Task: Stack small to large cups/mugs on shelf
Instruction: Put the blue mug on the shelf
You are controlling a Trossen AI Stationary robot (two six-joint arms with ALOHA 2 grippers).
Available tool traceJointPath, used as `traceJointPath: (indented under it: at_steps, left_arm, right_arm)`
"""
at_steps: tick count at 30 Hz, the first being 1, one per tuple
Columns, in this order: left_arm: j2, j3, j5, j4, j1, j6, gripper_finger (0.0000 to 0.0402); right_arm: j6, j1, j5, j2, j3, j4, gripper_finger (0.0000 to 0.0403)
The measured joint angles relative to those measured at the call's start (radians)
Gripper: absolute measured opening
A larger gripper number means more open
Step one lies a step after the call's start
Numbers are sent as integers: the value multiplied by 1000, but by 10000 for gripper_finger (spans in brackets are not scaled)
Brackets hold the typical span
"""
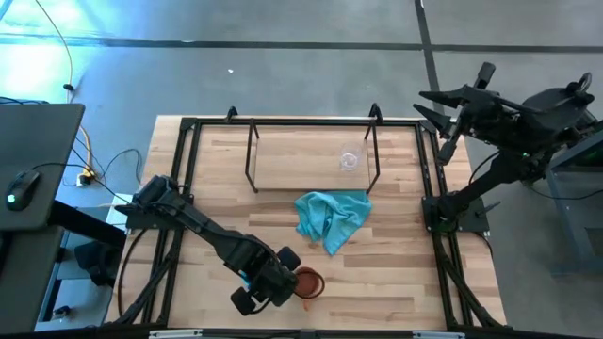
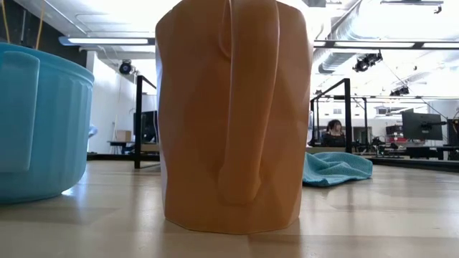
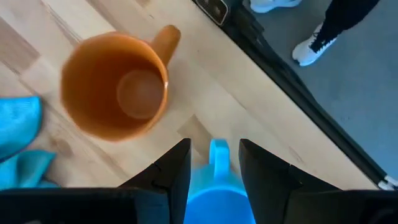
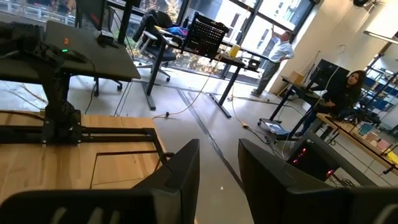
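While the right gripper (image 1: 441, 132) waits with jaws apart at upper right, the left gripper (image 3: 214, 163), bottom centre, hovers above the blue mug (image 3: 214, 193) handle beside the orange mug (image 3: 115, 87), seemingly about to close and lift.

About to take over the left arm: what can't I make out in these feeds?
- Blue mug: hidden under the left gripper in the high view, cut by the edge in the low view, only handle and rim in the left wrist view.
- Glass cup: faint on the shelf in the high view; absent from the low view, which the orange mug fills.
- Right gripper: off-table; sees no cups.
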Motion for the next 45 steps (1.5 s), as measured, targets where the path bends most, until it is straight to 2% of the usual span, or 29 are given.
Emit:
traceJointPath:
  at_steps: [17,28,41,45]
  left_arm:
    - [94,0,27,-16,-7,-29,124]
    - [97,-2,24,-52,-15,-43,124]
    - [96,-87,20,-4,-29,-82,124]
    - [96,-87,-18,8,-26,-82,124]
  right_arm:
    - [61,0,-16,0,0,-86,101]
    - [61,0,-30,0,0,-85,101]
    - [61,0,-36,0,0,-85,101]
    - [59,0,-36,0,0,-85,101]
